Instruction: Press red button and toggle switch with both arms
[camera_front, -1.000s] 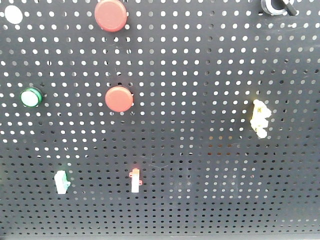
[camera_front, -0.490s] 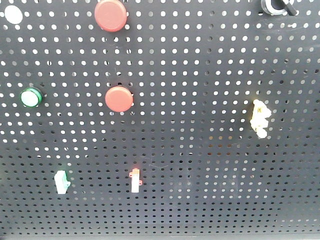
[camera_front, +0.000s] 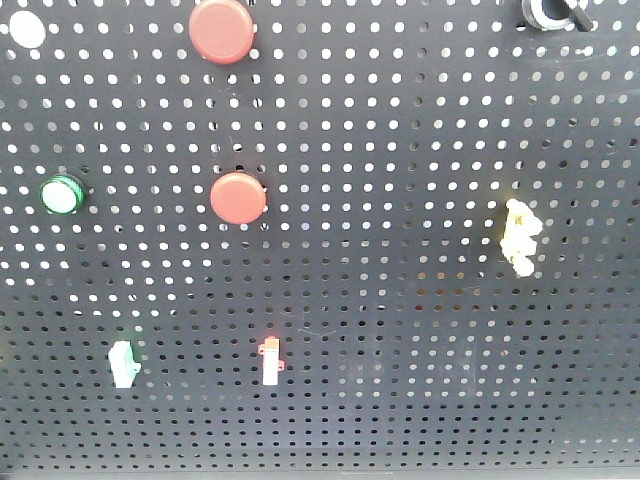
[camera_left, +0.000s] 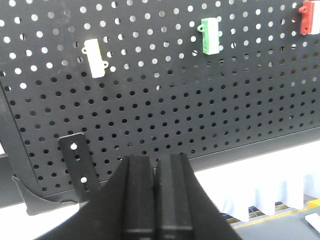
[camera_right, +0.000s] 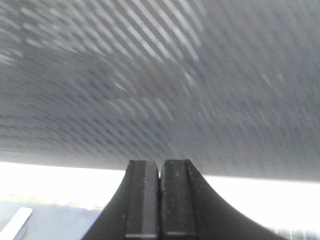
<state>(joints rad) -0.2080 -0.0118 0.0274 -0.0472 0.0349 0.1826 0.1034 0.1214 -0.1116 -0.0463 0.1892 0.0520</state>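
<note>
On the black perforated metal panel (camera_front: 400, 330), the larger round matte red button (camera_front: 222, 30) sits top centre and the small black toggle switch (camera_front: 548, 12) top right. The left hand (camera_left: 155, 172) and right hand (camera_right: 160, 175) are both closed, empty and low. Each should likely rise squarely toward its target.

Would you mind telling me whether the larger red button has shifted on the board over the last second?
No. In the front view the red button sits at the same spot among the pegboard holes, above the smaller red button.
</note>
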